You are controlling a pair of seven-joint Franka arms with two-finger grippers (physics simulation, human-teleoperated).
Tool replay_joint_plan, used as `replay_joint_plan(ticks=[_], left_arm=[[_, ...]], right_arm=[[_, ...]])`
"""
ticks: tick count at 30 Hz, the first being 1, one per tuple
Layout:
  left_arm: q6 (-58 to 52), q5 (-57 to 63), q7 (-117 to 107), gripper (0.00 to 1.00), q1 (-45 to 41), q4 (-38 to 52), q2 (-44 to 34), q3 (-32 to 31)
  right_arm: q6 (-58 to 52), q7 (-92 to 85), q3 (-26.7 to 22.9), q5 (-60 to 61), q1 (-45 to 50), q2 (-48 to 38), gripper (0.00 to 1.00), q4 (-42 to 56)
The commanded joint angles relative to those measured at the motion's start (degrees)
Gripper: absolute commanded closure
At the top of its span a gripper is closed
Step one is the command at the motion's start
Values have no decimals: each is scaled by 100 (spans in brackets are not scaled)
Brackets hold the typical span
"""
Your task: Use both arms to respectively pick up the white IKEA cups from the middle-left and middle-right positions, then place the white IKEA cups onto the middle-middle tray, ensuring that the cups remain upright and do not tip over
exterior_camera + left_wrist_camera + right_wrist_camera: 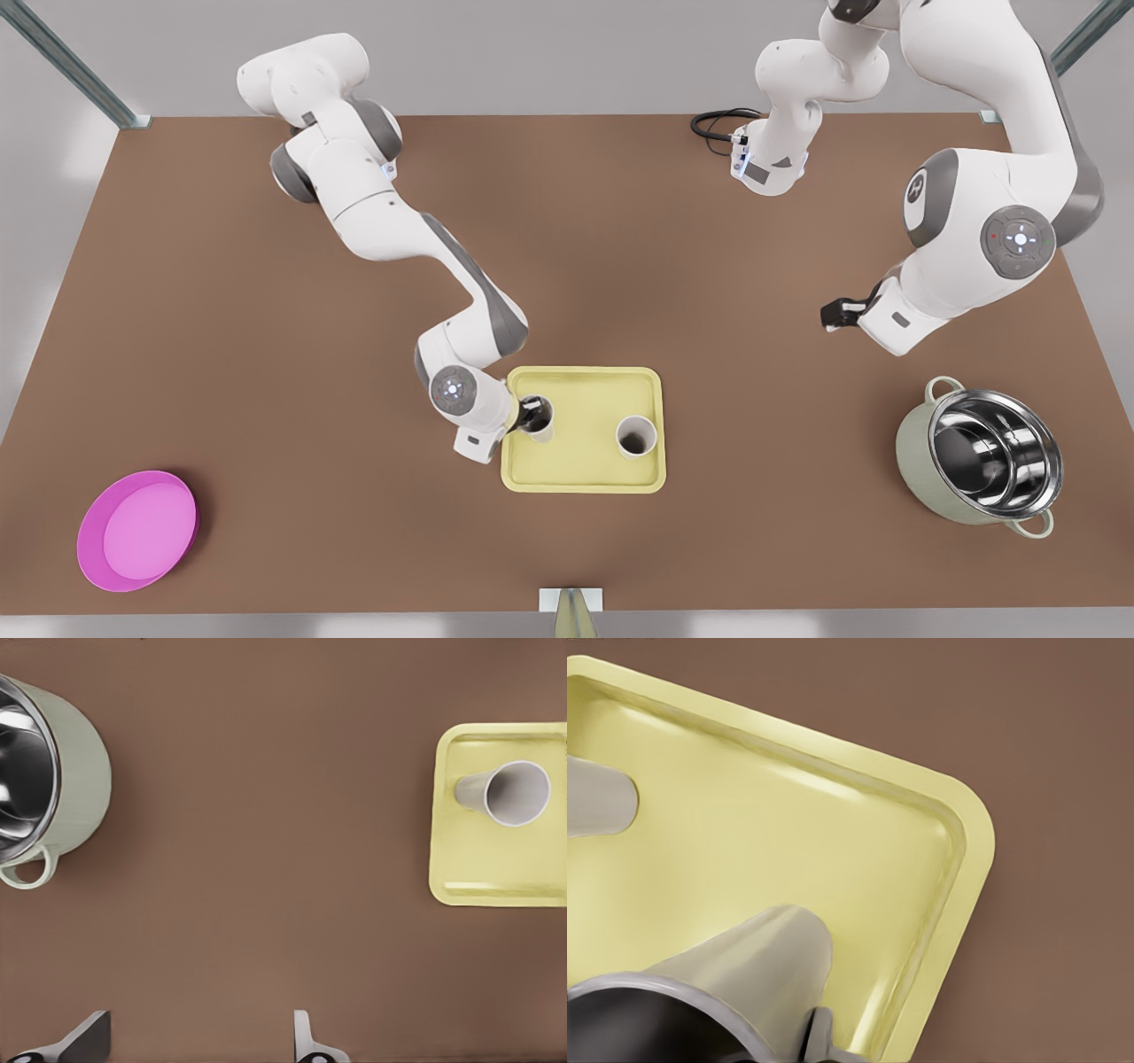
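Observation:
The pale yellow tray [585,470] lies at the table's middle with both white cups upright on it. My right gripper [532,414], on the arm at the front view's left, is shut on the rim of the cup [538,420] at the tray's left side. In the right wrist view one of its fingers [819,1038] presses that cup's wall [744,979], and the other cup [598,797] stands farther off on the tray [957,868]. That second cup [636,436] [514,793] stands free. My left gripper [833,315] [197,1045] hangs open and apart from the tray [461,859], toward the front view's right.
A steel pot [979,461] [40,784] with pale green walls stands at the front view's right. A round pink plate [137,530] lies at the near left corner. A black cable [713,124] coils at the table's far edge.

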Motion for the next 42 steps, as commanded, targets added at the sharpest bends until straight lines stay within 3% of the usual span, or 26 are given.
replay_joint_plan(ticks=[1,7,8,9,10,23,27,30,31,33,35,38,42], left_arm=[[-10,-7,1556,0,-6,7,-5,-3],[-19,-7,1556,0,-15,7,-5,-21],[-19,-7,1547,0,-24,7,-5,-21],[-19,-7,1547,0,-24,7,-5,-21],[-19,-7,1547,0,-24,7,-5,-21],[-19,2,1530,0,-41,7,-5,-30],[-19,2,1521,0,-24,-1,3,-109],[-19,2,1521,0,-24,-1,3,-109],[-10,2,1521,0,-24,-1,21,-109],[-19,2,1521,0,-24,7,21,-109],[-28,11,1538,0,-24,7,30,-109],[-151,2,1512,0,-41,25,21,-135],[-247,-7,1521,0,81,-54,-49,-179]], right_arm=[[213,2426,0,-26,12,59,79,20],[266,2399,0,-9,-14,103,79,-77],[266,2382,0,-9,-32,112,59,-94],[266,2382,0,-9,-41,129,11,-94],[266,2373,0,-9,-49,129,0,-103],[161,2355,35,35,-190,-55,0,-112],[-831,2241,211,26,-585,-1232,0,-797],[-2842,1329,123,-158,-1603,-1646,0,-788],[-3328,513,97,-920,-2087,-1593,0,-788],[-3442,-1010,71,-1617,-2615,-1759,0,-718],[-3856,-1020,-131,-1547,-2589,-3103,0,-1025],[-3839,-1187,-457,-1195,-2616,-4898,0,-2423],[-3865,-1178,-475,-1134,-2625,-5056,0,-2511]])
